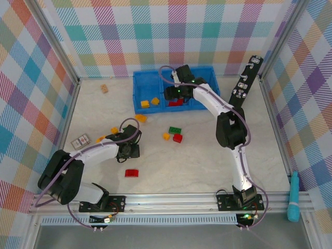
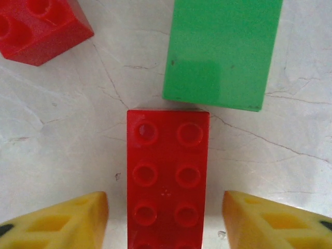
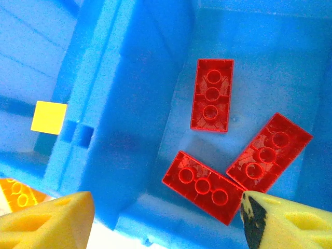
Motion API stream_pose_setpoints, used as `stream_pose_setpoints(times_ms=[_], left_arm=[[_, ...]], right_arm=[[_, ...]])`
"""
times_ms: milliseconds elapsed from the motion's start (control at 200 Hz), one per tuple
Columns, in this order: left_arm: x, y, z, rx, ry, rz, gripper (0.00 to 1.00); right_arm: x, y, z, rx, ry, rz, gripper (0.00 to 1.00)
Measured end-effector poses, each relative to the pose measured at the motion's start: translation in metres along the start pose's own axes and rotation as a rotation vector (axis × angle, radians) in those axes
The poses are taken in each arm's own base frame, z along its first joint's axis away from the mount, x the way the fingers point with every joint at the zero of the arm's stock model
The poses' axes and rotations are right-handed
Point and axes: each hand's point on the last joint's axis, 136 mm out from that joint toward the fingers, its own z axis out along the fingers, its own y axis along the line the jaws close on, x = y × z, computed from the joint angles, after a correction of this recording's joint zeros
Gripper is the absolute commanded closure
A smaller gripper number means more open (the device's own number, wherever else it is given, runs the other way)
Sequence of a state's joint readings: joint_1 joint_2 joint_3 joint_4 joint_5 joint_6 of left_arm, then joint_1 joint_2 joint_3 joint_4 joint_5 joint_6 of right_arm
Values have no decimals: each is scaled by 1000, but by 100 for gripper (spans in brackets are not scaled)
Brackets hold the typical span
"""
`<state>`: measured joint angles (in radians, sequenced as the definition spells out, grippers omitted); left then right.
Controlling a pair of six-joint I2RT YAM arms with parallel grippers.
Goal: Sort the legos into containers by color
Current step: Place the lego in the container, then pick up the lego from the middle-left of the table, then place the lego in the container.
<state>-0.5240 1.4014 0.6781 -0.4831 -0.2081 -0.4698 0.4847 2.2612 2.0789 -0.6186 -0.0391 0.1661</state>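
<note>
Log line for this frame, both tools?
left tool open, straddling red brick on table | right tool open over bin compartment with three red bricks | sorting unfinished

Red, green and orange legos [image 2: 167, 181], blue bin [image 1: 148, 83], pastel plaid walls [image 1: 171, 31]

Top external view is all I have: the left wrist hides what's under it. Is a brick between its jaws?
Observer: Yes, a red brick lies studs-up on the table between the left jaws, gaps either side, not gripped.
Operator: Anything just beyond it?
Observer: A green brick, no studs showing, at its far end.
Operator: Are the right jaws holding anything?
Observer: No, open and empty above a blue bin compartment holding three red bricks, undersides up.
</note>
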Motion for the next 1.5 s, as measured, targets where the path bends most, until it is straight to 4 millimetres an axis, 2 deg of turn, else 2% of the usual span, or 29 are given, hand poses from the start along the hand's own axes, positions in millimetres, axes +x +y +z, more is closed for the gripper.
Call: stream_pose_setpoints(times_ms=[210, 320, 435, 555, 635, 690, 755, 910, 1005, 1115, 1195, 1270, 1395, 1500], left_arm=[[2, -5, 7, 7, 15, -5, 62], [1, -6, 7, 6, 17, -8, 70], [1, -7, 7, 6, 18, -16, 75], [1, -8, 5, 3, 20, -15, 77], [1, -18, -2, 27, 35, 4, 78], [-6, -26, -11, 46, 24, 14, 79], [-26, -40, -29, 83, -15, 14, 79], [-98, -77, -89, 209, -201, 12, 80], [-133, -95, -123, 273, -302, 17, 80], [-170, -117, -145, 331, -396, 27, 81], [-191, -135, -146, 363, -439, 35, 81], [-211, -156, -138, 394, -466, 39, 81], [-242, -190, -114, 435, -498, 39, 82], [-259, -215, -89, 467, -508, 40, 82]], right_arm=[[-14, 11, -55, -13, -70, -30, 24], [-11, 13, -81, -13, -94, -40, 24], [2, 10, -98, 3, -94, -49, 24], [23, 5, -105, 20, -65, -51, 23], [42, 0, -107, 33, -39, -47, 23], [56, -3, -107, 37, -16, -40, 23], [75, -7, -105, 41, 14, -20, 23], [121, -11, -92, 21, 97, 59, 23], [145, -11, -81, 0, 143, 125, 21], [165, -8, -72, -17, 174, 185, 18], [172, -1, -68, -30, 183, 209, 17], [176, 8, -65, -44, 181, 224, 16], [184, 20, -58, -59, 181, 242, 15], [194, 25, -51, -62, 195, 264, 15]])
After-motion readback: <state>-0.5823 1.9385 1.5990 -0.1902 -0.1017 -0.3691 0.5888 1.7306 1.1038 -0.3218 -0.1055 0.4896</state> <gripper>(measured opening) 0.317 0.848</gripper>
